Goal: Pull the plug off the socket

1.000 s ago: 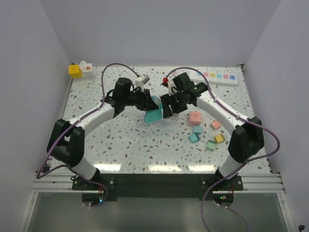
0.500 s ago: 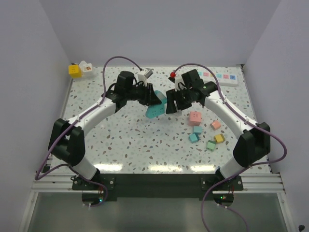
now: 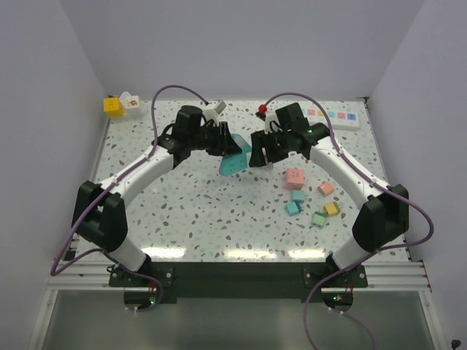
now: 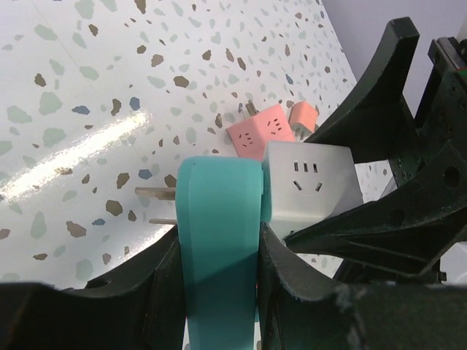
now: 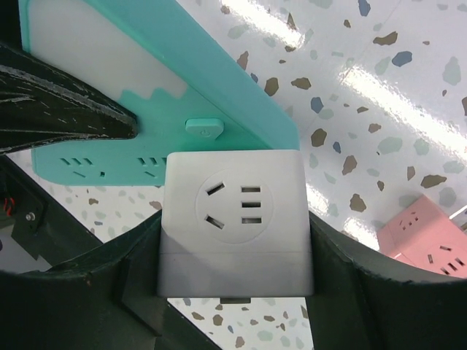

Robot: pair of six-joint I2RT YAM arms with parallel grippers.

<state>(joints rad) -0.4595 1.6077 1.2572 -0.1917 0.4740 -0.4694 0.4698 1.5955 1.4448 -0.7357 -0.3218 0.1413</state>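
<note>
Starting wide on the speckled counter (image 3: 190,219), bright under the overhead view. Over its middle, meeting nose to nose: left arm (image 3: 139,173) in from the lower left, right arm (image 3: 343,169) in from the lower right.

Off to the upper right of that view, lying flat by the back wall and well apart from both sets of jaws: the white power strip (image 3: 332,117), the socket bar with a row of coloured marks on its face.

Back to centre frame, held up off the counter: the teal block (image 3: 233,162). Gripped edge-on by the left jaws, closed down to its narrow width, pressing on both flat faces.

Right beside it and touching its side: the white cube plug (image 5: 235,219). Clamped in the right jaws, set wider, squeezing it from both sides, with its 5-slot face turned to the right wrist camera. Cannot tell whether its pins sit inside the teal block or clear of it.

Upper left corner, overhead: yellow block (image 3: 112,107) with a white piece (image 3: 131,100) just beside it.

Right of centre, scattered on the counter: 6 small coloured blocks (image 3: 295,177).

Smallest of all, jutting from the teal block toward the left of the left wrist view: 2 bare metal prongs (image 4: 155,204).
</note>
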